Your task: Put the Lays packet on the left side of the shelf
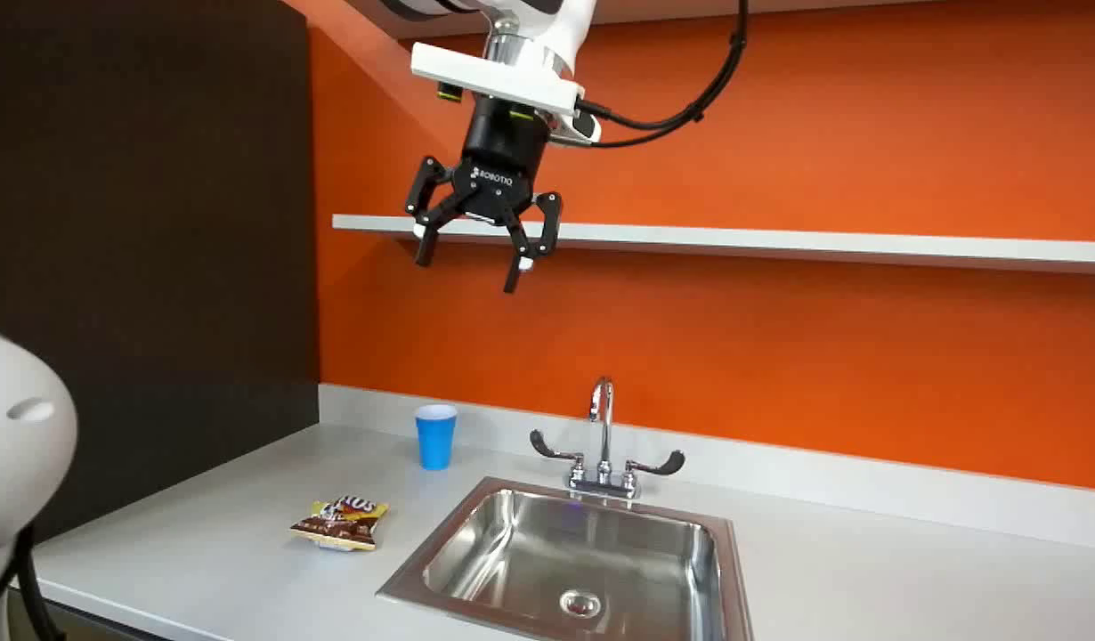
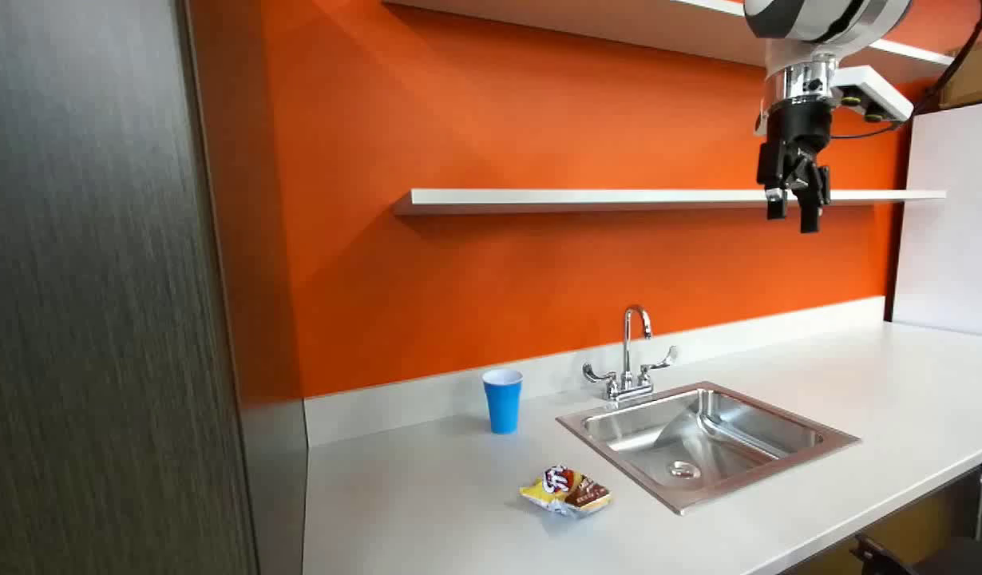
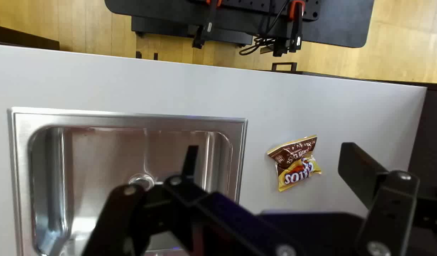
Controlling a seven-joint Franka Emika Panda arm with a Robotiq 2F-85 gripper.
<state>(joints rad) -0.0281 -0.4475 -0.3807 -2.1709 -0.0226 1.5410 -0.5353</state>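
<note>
The Lays packet [image 1: 343, 523] is a small crinkled bag, brown and yellow with white lettering. It lies flat on the countertop left of the sink in both exterior views [image 2: 567, 492]. In the wrist view the packet [image 3: 296, 163] appears between my finger outlines, well below them. The shelf [image 1: 717, 239] is a long white board on the orange wall, and it also shows in an exterior view [image 2: 539, 197]. Its visible parts carry nothing I can see; its top surface is hidden. My gripper [image 1: 468, 262] is open, empty and high above the sink area, near shelf height [image 2: 793, 214].
A blue cup [image 1: 435, 441] stands upright at the back, near the wall. A steel sink [image 3: 133, 119] with a faucet [image 1: 604, 445] lies right of the packet. A tall dark panel [image 1: 156, 231] bounds the left side. A higher shelf [image 2: 619, 32] hangs above the white one.
</note>
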